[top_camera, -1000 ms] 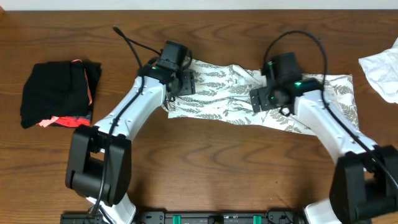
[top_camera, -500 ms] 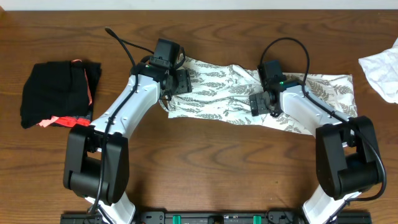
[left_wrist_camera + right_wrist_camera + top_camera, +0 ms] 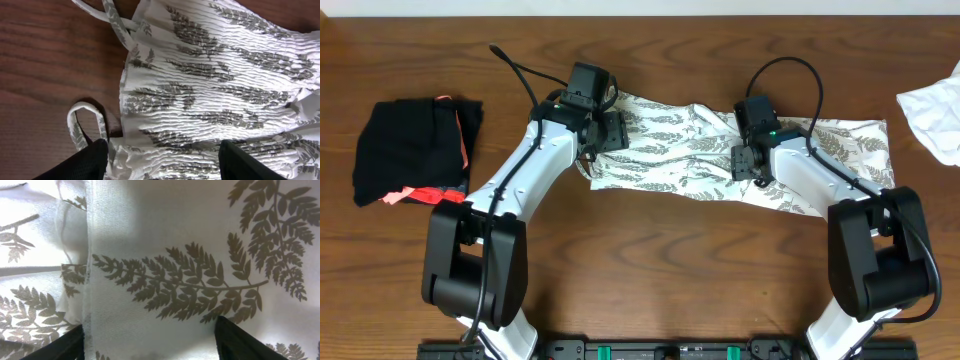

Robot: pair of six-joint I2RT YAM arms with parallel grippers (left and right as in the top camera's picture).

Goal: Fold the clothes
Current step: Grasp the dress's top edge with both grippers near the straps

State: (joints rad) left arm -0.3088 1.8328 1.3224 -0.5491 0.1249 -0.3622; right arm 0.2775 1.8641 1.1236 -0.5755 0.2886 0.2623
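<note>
The fern-print white dress [image 3: 685, 150] lies spread across the far middle of the table. My left gripper [image 3: 605, 132] is open over the dress's left end. In the left wrist view its fingers [image 3: 162, 167] straddle the smocked top [image 3: 215, 75], and a thin strap loop [image 3: 80, 125] lies on the wood beside it. My right gripper [image 3: 748, 162] is open over the middle-right of the dress. In the right wrist view its fingers [image 3: 150, 347] are spread wide, close above the flat printed fabric [image 3: 165, 255] next to a seam.
A black bundle with coral-pink trim [image 3: 415, 150] lies at the far left. A plain white cloth [image 3: 932, 112] lies at the far right edge. Bare wooden tabletop [image 3: 660, 270] fills the near half between the arm bases.
My right arm has swung inward and its gripper has moved lower over the dress. My left gripper has barely moved. The dress lies as before.
</note>
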